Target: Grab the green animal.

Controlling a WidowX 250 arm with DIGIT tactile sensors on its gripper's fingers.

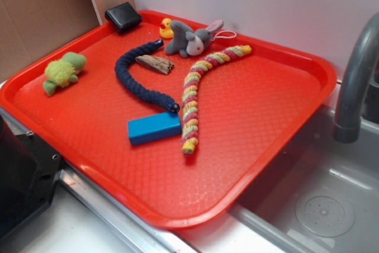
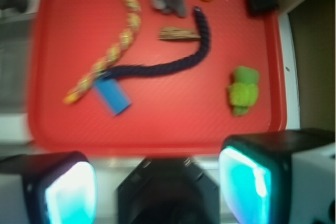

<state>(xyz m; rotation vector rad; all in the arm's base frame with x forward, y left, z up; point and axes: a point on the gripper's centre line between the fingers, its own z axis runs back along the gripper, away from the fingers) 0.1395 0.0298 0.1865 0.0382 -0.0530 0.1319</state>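
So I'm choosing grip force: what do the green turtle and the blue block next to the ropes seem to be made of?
The green animal looks like soft plush: fuzzy, matte pile with rounded, squashy limbs. The blue block looks rigid, probably plastic or painted wood: flat faces, sharp edges, smooth even colour. The pictures cannot settle which.

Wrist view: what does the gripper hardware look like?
The gripper has two blocky fingers with rounded corners, black and white outside, whose inner pads glow translucent cyan. A dark, blurry angular housing sits between them at the bottom edge. No cables or markings are legible. In the exterior view only black parts show at the frame edges.
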